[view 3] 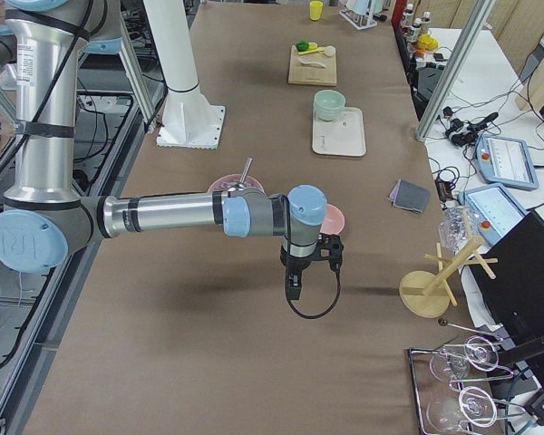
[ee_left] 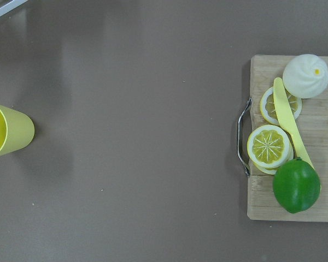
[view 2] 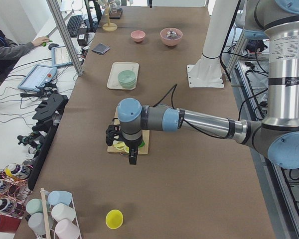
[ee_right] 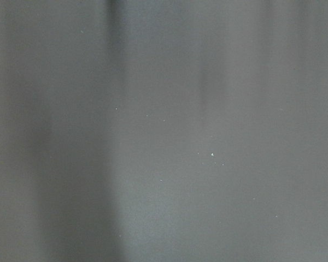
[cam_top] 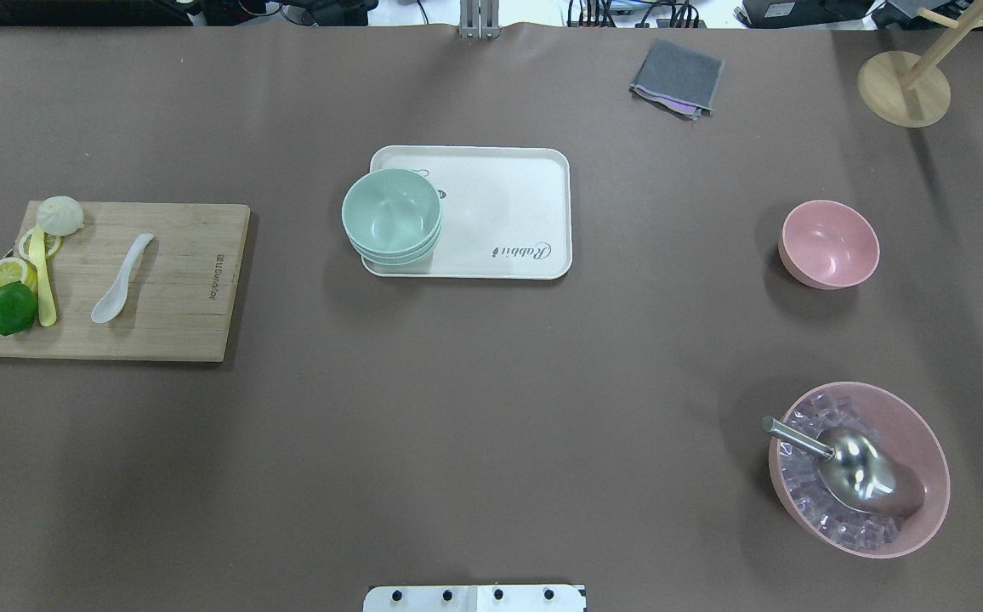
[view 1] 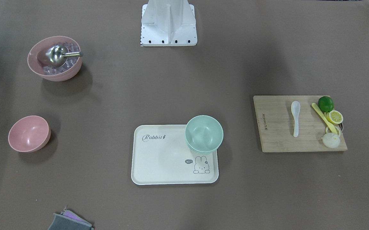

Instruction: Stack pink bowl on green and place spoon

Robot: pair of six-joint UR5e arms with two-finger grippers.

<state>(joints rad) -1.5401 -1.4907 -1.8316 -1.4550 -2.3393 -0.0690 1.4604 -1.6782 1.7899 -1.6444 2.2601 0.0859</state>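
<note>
1. Hanging fingers-down over the outer end of the cutting board (cam_top: 185,323), the left gripper (view 2: 132,158) shows only in the side view, so I cannot tell whether its jaws are apart or together.
2. Its wrist camera looks straight down on that end of the board: a lime (ee_left: 296,185), lemon halves (ee_left: 269,146), a yellow knife (ee_left: 285,112) laid across them and a white bun (ee_left: 306,75). A yellow cup (ee_left: 8,131) stands well apart on the brown table (cam_top: 491,425).
3. The right gripper (view 3: 293,288) also points down, above bare table well away from the pink bowl (cam_top: 829,244). Here too I cannot tell how its jaws stand, and its wrist camera gives only blurred tabletop.
4. The pink bowl sits upright on the table at the robot's right, touching nothing.
5. The green bowl (cam_top: 391,212) stands upright on the white tray (cam_top: 508,195), at the tray's corner towards the robot's left, well apart from the pink bowl.
6. The spoon (cam_top: 122,279), white, lies flat on the cutting board between the knife and the printed mark, touching neither.
7. Nearer the robot on its right, a large pink bowl (cam_top: 921,442) holds ice cubes (cam_top: 806,484) and a metal scoop (cam_top: 861,472).
8. At the far edge lie a grey cloth (cam_top: 677,76) and a wooden stand (cam_top: 904,89).
</note>
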